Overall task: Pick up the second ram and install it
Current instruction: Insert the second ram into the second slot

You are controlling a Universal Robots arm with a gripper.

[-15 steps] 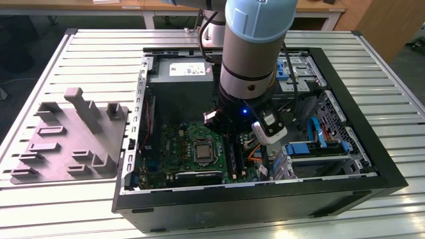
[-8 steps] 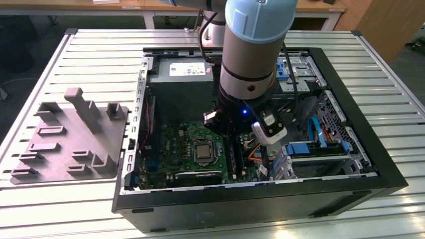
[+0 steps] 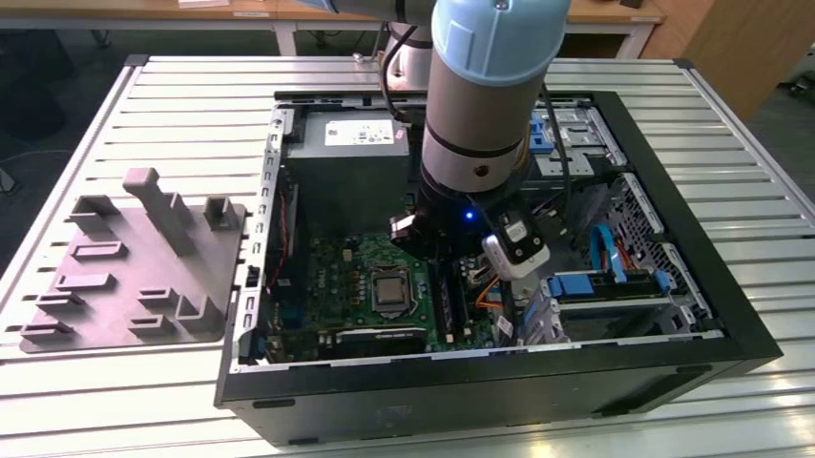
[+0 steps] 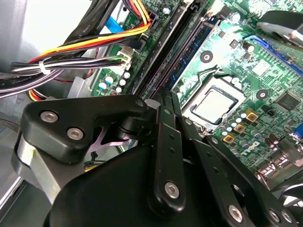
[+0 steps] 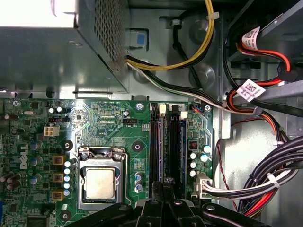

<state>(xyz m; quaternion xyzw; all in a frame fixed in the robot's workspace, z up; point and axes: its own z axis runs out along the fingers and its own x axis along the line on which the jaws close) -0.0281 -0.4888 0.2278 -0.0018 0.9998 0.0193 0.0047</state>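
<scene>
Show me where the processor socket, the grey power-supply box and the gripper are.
processor socket [image 5: 100,183], first wrist view, on its metal lid.
grey power-supply box [image 3: 346,157], exterior view, on its top face.
gripper [image 4: 165,101], second wrist view, at its fingertips.

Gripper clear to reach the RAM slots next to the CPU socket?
Probably yes: the gripper sits right above the RAM slots, and the cables lie off to one side, nothing crossing them.

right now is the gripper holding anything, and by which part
Nothing shows between its fingers. The gripper is shut, its tips over the motherboard's memory slots, where a RAM stick already sits in a slot.
</scene>
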